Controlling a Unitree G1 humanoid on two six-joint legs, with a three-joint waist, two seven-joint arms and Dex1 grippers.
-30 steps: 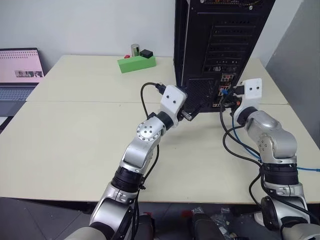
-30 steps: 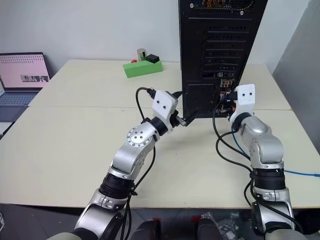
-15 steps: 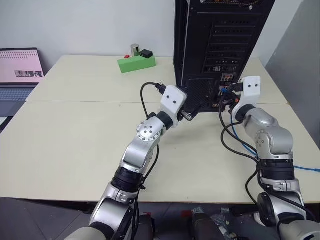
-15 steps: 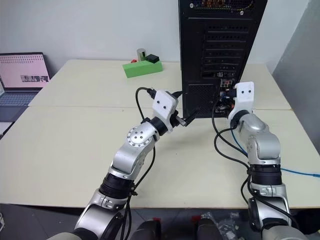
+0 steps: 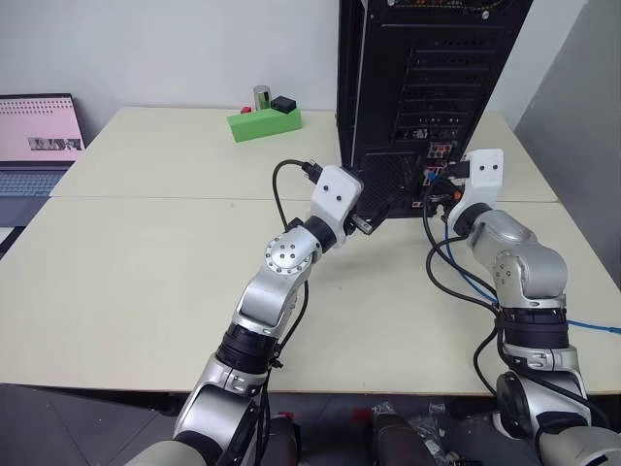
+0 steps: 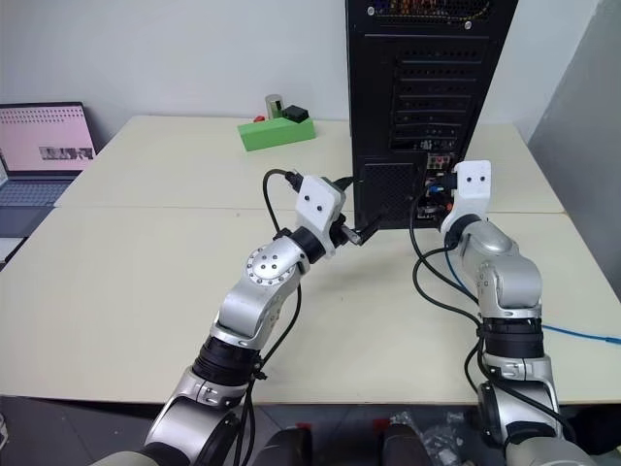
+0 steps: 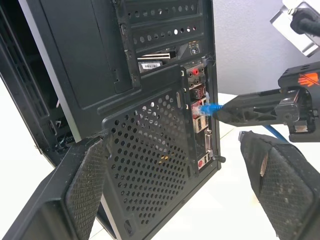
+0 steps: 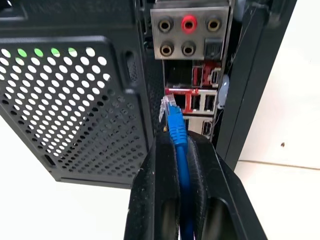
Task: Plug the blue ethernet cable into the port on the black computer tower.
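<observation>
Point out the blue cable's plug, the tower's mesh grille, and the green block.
plug (image 8: pixel 167 106), right wrist view, clear tip.
mesh grille (image 7: pixel 150 145), left wrist view, grille centre.
green block (image 5: pixel 264 123), left eye view, top face.

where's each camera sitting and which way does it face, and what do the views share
Head stereo pair: looks forward and down over both arms at the black computer tower on the table.
Left wrist: looks past the open left gripper at the tower's rear; the right gripper reaches in.
Right wrist: looks along its jaws, shut on the blue ethernet cable, at the ports.
Shared: the tower's rear panel and the cable's plug.
</observation>
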